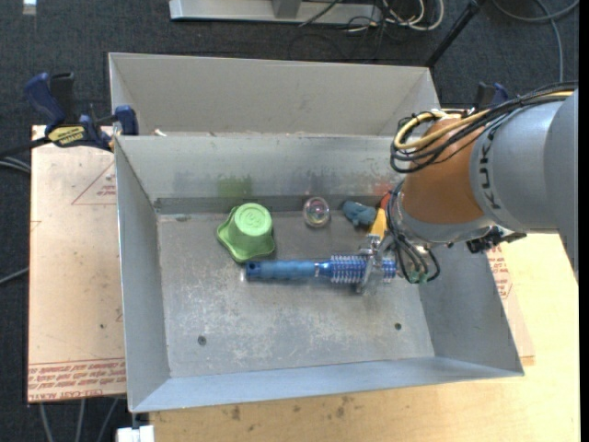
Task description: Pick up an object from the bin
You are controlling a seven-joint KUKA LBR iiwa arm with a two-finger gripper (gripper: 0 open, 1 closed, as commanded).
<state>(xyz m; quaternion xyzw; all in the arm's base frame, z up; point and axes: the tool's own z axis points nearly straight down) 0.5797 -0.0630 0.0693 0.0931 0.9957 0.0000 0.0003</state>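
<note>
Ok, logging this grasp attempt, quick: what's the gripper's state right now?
Gripper: cannot be told; it is down at the bristle end of the long blue plastic brush.

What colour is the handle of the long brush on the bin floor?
The brush handle is blue, clearest in the camera view.

**Arm reaching in from 3 o'clock**

The grey arm [529, 164] enters from 3 o'clock and bends down toward the centre of the view. Its wrist carries an orange cover [440, 191]. Black and yellow cables [419, 141] loop over this cover on its 12 o'clock side. The gripper [373, 267] hangs low under the wrist, at 8 o'clock from the cover, and points downward.
</note>
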